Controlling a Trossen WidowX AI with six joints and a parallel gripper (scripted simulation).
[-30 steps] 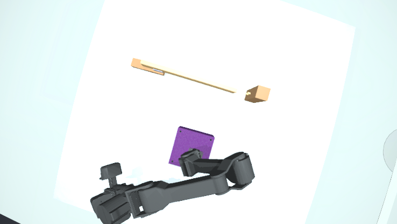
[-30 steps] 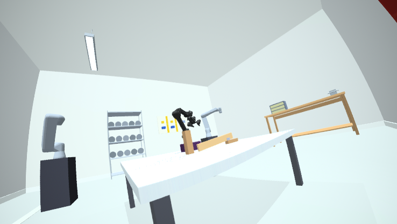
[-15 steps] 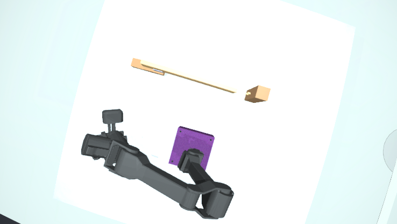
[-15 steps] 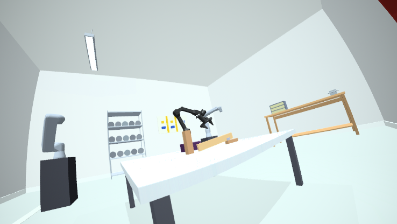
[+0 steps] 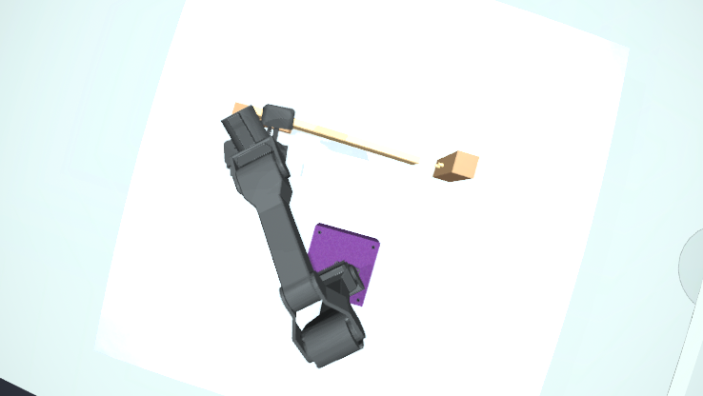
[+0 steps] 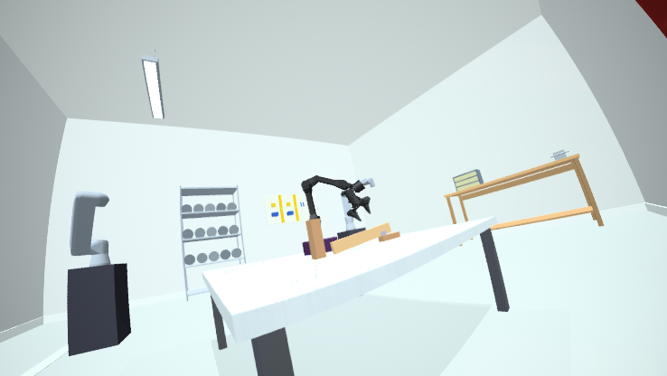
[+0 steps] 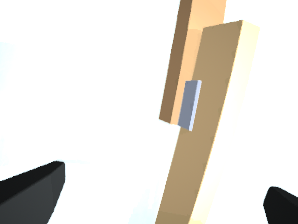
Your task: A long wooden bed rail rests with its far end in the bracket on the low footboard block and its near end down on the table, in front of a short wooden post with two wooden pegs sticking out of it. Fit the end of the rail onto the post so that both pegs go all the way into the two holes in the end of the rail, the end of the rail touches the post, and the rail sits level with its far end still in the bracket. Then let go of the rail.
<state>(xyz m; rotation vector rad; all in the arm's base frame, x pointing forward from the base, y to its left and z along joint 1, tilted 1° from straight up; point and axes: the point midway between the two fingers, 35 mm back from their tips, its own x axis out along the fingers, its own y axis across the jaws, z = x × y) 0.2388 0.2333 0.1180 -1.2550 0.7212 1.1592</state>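
The rail [image 5: 354,142] is lying across the white table [image 5: 492,295], its far end sitting in the small grey bracket [image 7: 192,104] on the low footboard block [image 7: 196,43], its near end resting down on the table just short of the post [image 5: 457,166]. The two are apart: a narrow strip of table is showing between the rail's end and the pegs [image 5: 439,165] that are pointing back at it from the post's face, so the pegs are not in the holes. From the side the rail is sloping, not level. I am hovering my gripper [image 6: 358,211] above the footboard end of the rail, well away from the post, looking down at the bracket. My fingers are standing spread wide, one at each lower corner of my wrist view with the rail running between them, and I am holding nothing and touching nothing. My arm [image 5: 275,216] is reaching over from its base on the purple plate [image 5: 339,247].
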